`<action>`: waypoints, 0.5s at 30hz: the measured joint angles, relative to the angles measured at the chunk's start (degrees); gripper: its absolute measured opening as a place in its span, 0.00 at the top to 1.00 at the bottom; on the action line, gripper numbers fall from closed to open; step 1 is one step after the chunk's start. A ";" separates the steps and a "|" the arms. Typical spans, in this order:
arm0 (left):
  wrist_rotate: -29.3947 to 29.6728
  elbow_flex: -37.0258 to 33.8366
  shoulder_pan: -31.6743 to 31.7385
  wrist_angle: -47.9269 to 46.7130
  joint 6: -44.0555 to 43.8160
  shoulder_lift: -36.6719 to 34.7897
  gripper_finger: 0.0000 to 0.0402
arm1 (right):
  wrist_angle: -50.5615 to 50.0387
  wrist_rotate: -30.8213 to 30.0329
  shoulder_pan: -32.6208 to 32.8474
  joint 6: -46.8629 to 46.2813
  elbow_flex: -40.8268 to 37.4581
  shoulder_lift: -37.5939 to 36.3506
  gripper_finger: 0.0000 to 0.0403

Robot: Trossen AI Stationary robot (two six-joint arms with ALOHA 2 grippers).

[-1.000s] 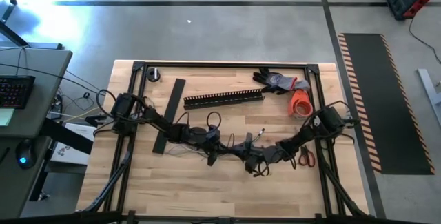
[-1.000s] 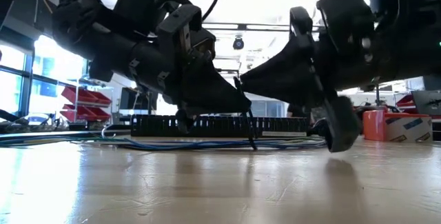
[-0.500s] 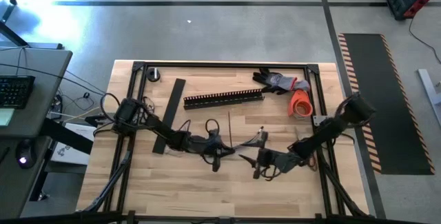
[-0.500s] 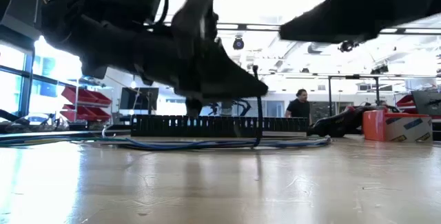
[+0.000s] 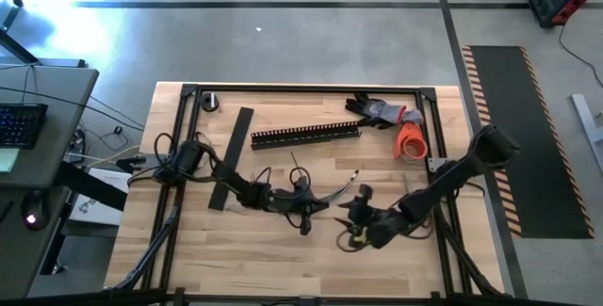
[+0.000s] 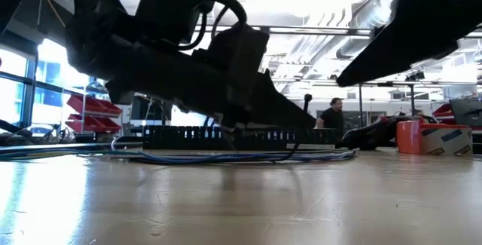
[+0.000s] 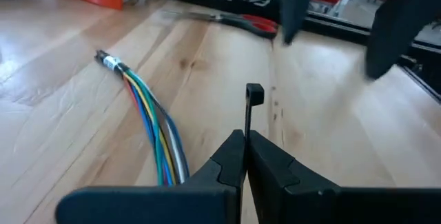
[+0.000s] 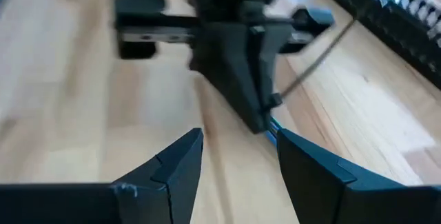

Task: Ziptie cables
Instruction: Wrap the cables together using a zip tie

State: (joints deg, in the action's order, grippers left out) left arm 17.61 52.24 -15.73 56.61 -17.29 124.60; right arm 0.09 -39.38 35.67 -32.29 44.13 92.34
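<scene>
Item: ziptie (image 7: 247, 117), thin dark strip with its square head uppermost, pinched between the closed fingers of my left gripper (image 7: 246, 156) near mid-table. Item: cables (image 7: 150, 127), coloured bundle lying flat on the table (image 5: 283, 259) just beside that gripper. Item: my right gripper (image 8: 238, 156), fingers apart, empty, facing the left one from nearby. Handling note, as I judge it: keep the left clamp firm and the strip upright, bring the right in low to take the free end without knocking the bundle. Change on record: a second ago my right gripper sat close in against the left; it has since let go and drawn back.
</scene>
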 joint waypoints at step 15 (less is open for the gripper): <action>3.40 0.18 -4.77 1.47 4.62 -1.40 1.00 | -20.03 0.37 -3.79 -13.92 10.38 3.16 0.57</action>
State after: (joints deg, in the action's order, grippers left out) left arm 21.02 52.42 -20.51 58.07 -12.67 123.20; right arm -19.93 -39.01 31.87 -46.21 54.50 95.49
